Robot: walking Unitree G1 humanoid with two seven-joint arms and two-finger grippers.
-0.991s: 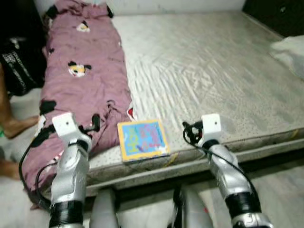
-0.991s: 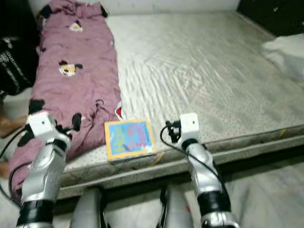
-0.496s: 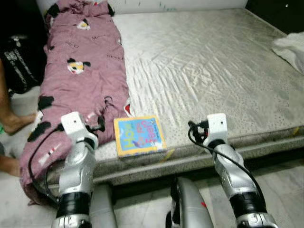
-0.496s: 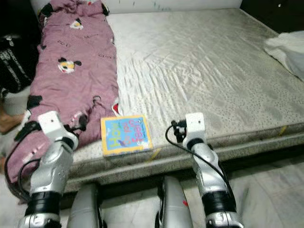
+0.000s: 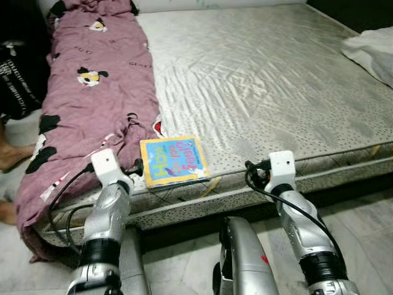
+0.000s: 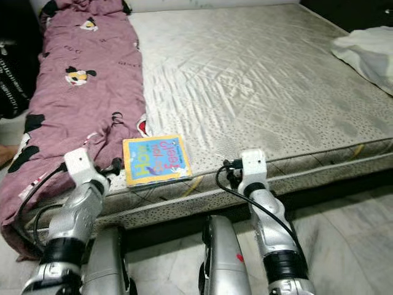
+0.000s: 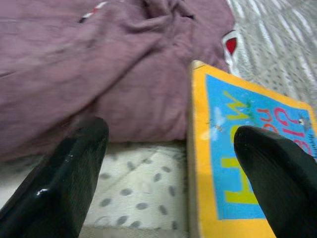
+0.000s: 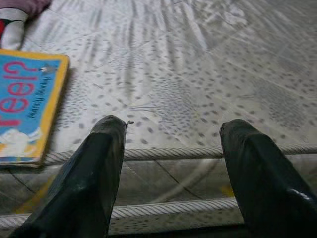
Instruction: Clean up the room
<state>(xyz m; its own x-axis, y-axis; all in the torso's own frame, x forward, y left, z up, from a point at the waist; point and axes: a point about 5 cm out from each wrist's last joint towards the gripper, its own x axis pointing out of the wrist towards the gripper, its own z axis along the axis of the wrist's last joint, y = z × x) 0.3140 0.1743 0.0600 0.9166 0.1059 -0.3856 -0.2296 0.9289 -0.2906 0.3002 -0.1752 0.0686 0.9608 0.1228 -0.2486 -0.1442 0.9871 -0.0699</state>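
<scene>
Two grippers poised at the near edge of a bare grey quilted mattress (image 5: 264, 80), both spread wide and holding nothing. Left gripper (image 7: 168, 163) set just at the near left corner of a square board book with a yellow border and blue cover (image 5: 173, 161), one black finger over the dotted mattress beside the purple cartoon-print blanket (image 5: 92, 92), the other over the book's cover. Right gripper (image 8: 171, 163) aimed at open mattress edge, book off to its left side and near but not between its fingers.

Book lying flat, close to the mattress edge, its far left corner touching or just beside the blanket's fold.

Likely step in hand: picking up the book to tidy it away. To do it well:

- Shift the left gripper sideways so the book's near edge sits squarely between both fingers, not one finger on top of the cover.
- Come in low and level with the mattress surface; flat book, so little to bite on except the thin edge.
- Consider nudging the book slightly over the mattress edge to free its underside for a finger.
- Keep clear of the blanket fold to avoid pinching cloth along with the book.
- Close gently and evenly; stiff cover, probably prone to slipping or tilting if gripped at a corner.

Also on the bed: white crumpled cloth (image 5: 371, 52) at the far right, well apart.
</scene>
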